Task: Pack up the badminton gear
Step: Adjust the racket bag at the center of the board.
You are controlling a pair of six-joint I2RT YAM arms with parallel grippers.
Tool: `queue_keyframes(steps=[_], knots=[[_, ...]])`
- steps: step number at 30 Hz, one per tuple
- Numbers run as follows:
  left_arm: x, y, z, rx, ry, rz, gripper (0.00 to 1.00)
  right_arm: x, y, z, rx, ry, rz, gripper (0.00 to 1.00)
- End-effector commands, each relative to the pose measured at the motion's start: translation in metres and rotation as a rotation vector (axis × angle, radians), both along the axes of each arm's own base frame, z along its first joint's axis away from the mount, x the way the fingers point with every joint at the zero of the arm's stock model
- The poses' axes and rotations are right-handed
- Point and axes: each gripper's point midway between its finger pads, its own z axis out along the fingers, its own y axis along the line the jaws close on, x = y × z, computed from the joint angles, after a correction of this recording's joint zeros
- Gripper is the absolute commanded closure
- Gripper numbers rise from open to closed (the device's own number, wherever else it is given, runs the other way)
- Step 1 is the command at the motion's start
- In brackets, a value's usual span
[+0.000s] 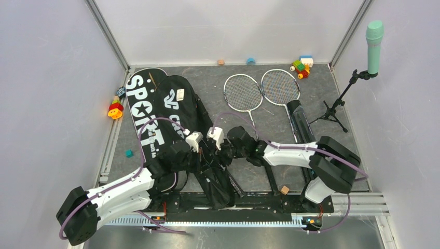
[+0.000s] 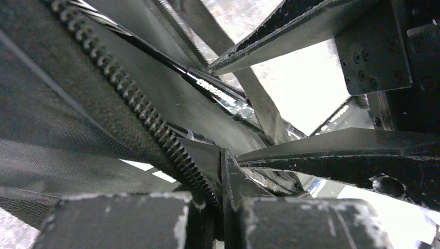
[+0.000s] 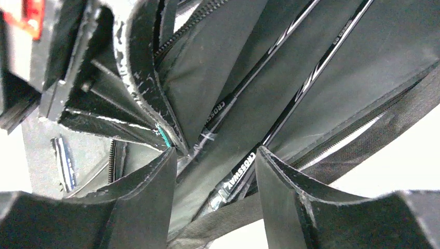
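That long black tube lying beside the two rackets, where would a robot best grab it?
Probably around its middle, coming straight down from above and closing across its narrow width. The tube lies flat on the table, slim and round. A racket lies close on its left, so the right side gives more room.

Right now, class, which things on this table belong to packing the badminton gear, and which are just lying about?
Gear: SPORT bag, second bag, rackets, tube.
Lying about: microphone, toy blocks.
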Motion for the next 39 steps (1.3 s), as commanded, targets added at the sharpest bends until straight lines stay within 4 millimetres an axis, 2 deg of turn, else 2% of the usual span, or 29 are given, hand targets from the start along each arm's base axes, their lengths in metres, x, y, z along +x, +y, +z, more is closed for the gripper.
queue_keyframes(steps=[1,7,13,15,17,18,21,22,30,35,39], knots=[[0.009,-0.007,0.02,-0.051,-0.089,-0.015,0.98,0.02,0.008,-0.013,-0.079,-0.036,-0.032,0.39],[0.009,-0.007,0.027,-0.067,-0.11,-0.019,0.98,0.02,-0.005,-0.045,-0.184,-0.009,-0.06,0.38],[0.013,-0.004,0.031,-0.061,-0.126,0.006,0.98,-0.004,-0.026,-0.07,-0.272,0.079,-0.056,0.38],[0.014,-0.003,0.032,-0.059,-0.135,0.014,0.98,-0.01,-0.038,-0.074,-0.309,0.091,-0.084,0.42],[0.016,-0.002,0.031,-0.049,-0.14,0.019,0.98,-0.013,-0.047,-0.074,-0.339,0.084,-0.104,0.51],[0.016,-0.001,0.03,-0.043,-0.14,0.018,0.98,-0.016,-0.051,-0.073,-0.357,0.085,-0.106,0.6],[0.015,-0.004,0.028,-0.046,-0.134,0.0,0.98,-0.017,-0.041,-0.058,-0.304,0.081,-0.115,0.98],[0.014,-0.006,0.027,-0.048,-0.129,-0.008,0.98,-0.013,-0.033,-0.05,-0.265,0.078,-0.126,1.0],[0.0,-0.013,0.017,-0.06,-0.071,-0.085,0.98,0.025,0.048,0.025,0.076,0.064,-0.207,1.0],[-0.009,-0.019,0.014,-0.093,-0.047,-0.129,0.98,0.041,0.072,0.058,0.295,0.131,-0.224,1.0],[-0.015,-0.029,0.023,-0.186,-0.054,-0.172,0.98,0.061,0.072,0.069,0.482,0.21,-0.325,1.0]])
